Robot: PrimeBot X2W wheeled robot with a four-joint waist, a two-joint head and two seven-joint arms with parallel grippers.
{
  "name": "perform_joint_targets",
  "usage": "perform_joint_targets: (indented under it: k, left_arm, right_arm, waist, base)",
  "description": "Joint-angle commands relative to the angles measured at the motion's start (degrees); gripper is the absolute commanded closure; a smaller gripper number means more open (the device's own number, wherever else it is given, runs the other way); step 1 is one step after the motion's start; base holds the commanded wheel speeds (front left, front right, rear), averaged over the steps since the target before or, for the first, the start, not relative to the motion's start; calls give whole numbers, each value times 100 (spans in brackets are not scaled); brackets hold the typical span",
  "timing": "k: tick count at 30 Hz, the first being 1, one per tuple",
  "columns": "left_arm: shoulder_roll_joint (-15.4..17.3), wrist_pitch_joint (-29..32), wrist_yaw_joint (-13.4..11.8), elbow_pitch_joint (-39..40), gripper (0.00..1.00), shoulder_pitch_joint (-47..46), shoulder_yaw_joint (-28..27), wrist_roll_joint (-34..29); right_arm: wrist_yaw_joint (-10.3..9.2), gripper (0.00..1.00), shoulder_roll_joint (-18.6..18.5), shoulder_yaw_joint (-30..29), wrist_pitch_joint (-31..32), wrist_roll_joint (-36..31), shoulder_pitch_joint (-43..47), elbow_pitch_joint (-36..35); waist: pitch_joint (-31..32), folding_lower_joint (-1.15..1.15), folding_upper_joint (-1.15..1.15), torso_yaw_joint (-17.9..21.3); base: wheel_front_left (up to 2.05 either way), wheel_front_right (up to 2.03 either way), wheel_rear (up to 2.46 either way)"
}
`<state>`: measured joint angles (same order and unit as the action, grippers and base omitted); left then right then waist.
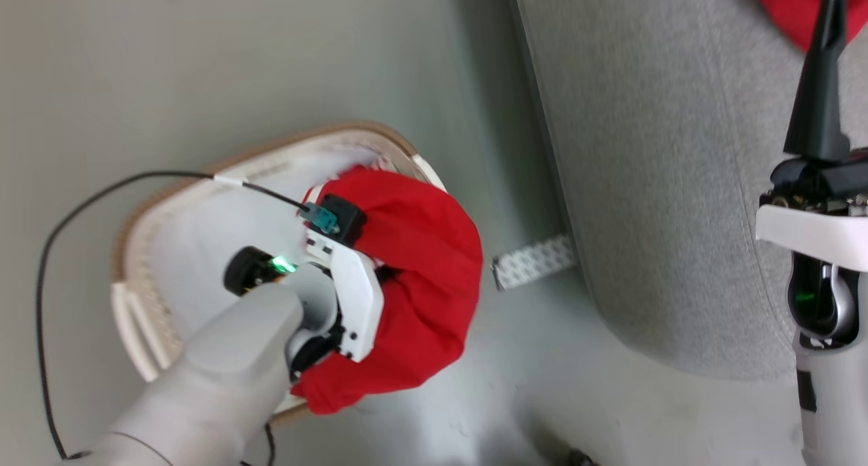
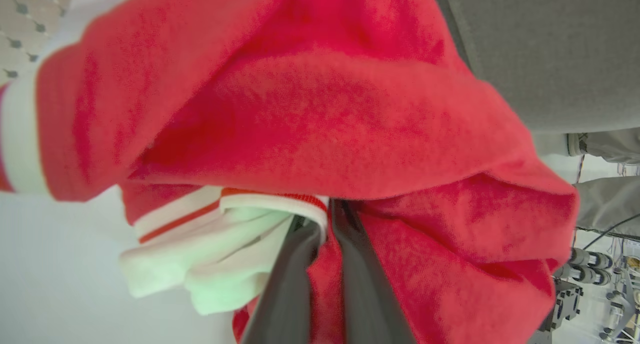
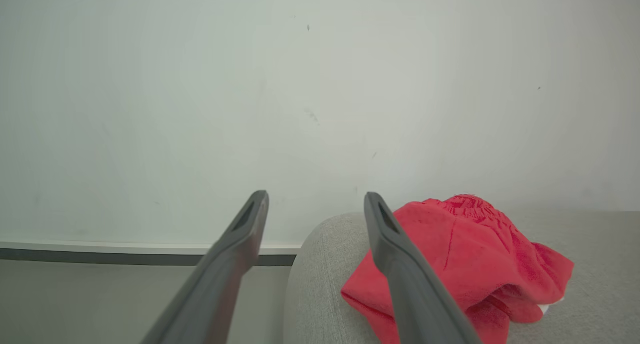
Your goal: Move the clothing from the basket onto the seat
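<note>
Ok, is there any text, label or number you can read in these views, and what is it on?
None can be read.
On the floor beside the seat, a patterned white strip: speckled print, too blurred to read.
On the red garment in the left gripper: striped trim, no lettering visible.

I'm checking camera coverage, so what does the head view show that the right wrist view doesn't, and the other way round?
Head view: the basket, the left gripper shut on the held red garment at its edge, a patterned strip on the floor. Right wrist view: a pale wall and dark skirting. Both: the grey seat, the second red garment lying on it, the open right gripper.
</note>
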<state>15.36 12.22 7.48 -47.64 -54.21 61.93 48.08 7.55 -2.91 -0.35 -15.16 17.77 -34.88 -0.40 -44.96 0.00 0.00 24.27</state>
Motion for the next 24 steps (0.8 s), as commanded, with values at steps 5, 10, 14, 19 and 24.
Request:
perform_joint_targets:
  k: [5,10,14,19,24]
  left_arm:
    - [-212,-612,0,-27,100,226,141,306]
    - [-366,-1191,0,72,100,417,264,586]
    - [-479,-1578,0,168,100,564,325,788]
    - [-550,-1990,0,325,100,647,374,892]
    - [-577,-2297,0,511,100,606,341,931]
  right_arm:
    - [-13,0,-4,-152,3,-236,345,188]
    - [-13,0,-78,-238,4,-331,754,430]
    - [-13,0,-197,-304,4,-261,1116,622]
    - [-13,0,-342,-335,4,-175,1552,809]
    - [-13,0,-397,-235,4,-85,1952,961]
  waist:
    - [1156,0,0,-558]
    - [2029,0,0,-878]
    - [2667,0,0,-1100]
    - [3377,0,0,-1361]
    - [3999,0,0,-1574]
  base:
    - [0,0,0]
    - [0,0,0]
    - [0,0,0]
    - [0,0,0]
    - [0,0,0]
